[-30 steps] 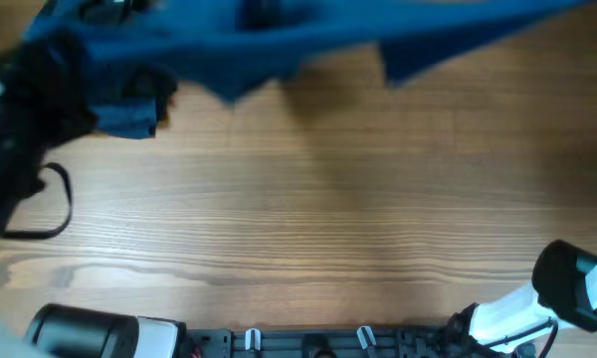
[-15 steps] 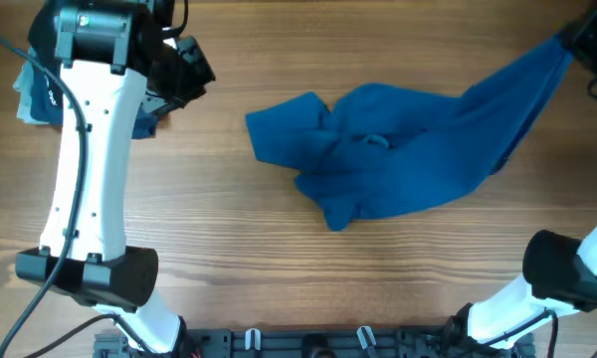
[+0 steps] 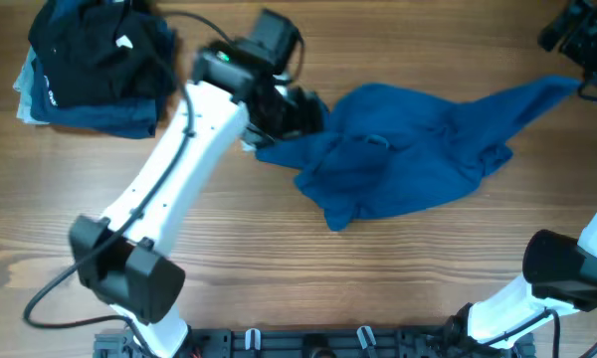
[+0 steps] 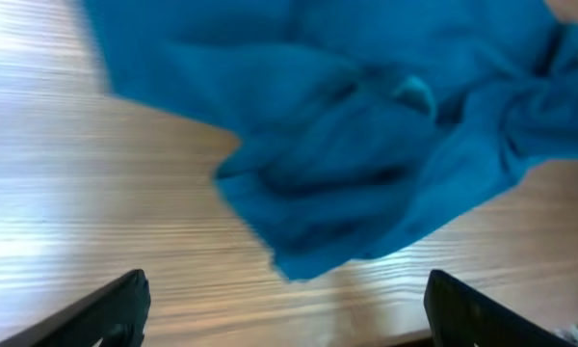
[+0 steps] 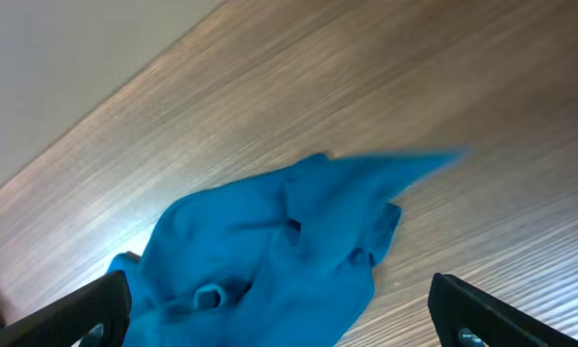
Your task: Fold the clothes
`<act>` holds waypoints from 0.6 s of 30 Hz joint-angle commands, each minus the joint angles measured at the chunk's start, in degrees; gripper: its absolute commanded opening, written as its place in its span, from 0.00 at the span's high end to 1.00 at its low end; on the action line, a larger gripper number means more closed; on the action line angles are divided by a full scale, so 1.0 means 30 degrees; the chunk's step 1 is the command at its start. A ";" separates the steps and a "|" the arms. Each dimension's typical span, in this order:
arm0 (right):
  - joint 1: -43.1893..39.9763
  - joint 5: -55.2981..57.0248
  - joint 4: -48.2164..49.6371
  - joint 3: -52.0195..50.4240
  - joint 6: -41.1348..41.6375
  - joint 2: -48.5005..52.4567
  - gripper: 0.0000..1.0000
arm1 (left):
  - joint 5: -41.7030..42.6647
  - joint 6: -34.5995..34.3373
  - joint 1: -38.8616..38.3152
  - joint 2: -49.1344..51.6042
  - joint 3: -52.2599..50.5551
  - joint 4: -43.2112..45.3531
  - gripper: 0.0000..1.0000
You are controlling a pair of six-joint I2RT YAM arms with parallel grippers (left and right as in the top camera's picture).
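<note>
Hardly begun: clothes (image 3: 408, 149) crumpled on tabletop (image 3: 378, 278) (every fold left); left gripper (image 4: 284, 294) and right gripper (image 5: 279, 304) spread wide, empty.

Overhead feed is bright and even, lit from above. I see only a thin soft shadow under the near edge of the clothes (image 3: 408, 149) on the table (image 3: 378, 278). No glare there, and the wood grain reads sharp. The top right corner goes dark and slightly soft.

Left wrist is my worst feed. The whole frame is smeared, the folds are mushy, the grain is streaked, and there's pale washed-out glare on the wood at the left.

Right wrist is sharper on the wood. The cloth's pointed tip is smeared sideways, and there's a hot glare patch beside the cloth at lower left.
</note>
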 commanded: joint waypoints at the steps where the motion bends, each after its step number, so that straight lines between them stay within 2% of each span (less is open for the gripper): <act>1: 0.0073 0.0714 0.0015 -0.0117 0.0408 0.0248 0.01 | 0.2237 -0.0488 -0.0488 0.1013 -0.2616 0.2514 0.09; 7: 0.0073 0.0721 -0.0007 -0.0561 0.0408 0.0284 0.00 | 0.2521 -0.0474 -0.0772 0.4022 -0.3067 0.5122 0.11; 14: 0.0073 0.0685 0.0503 -0.2251 0.0401 0.0299 0.01 | 0.3235 0.0095 -0.1581 0.5493 -0.3067 0.5683 0.14; 16: 0.0073 0.0627 0.0619 -0.2703 0.0401 0.0299 0.01 | 0.3235 0.0102 -0.1931 0.5523 -0.3067 0.5683 0.21; 17: 0.0073 0.0627 0.0641 -0.2936 0.0415 0.0299 0.01 | 0.3235 0.0095 -0.2113 0.5523 -0.3067 0.5683 0.27; 18: 0.0073 0.0627 0.0641 -0.3045 0.0408 0.0299 0.00 | 0.3235 0.0095 -0.2193 0.5523 -0.3067 0.5668 0.38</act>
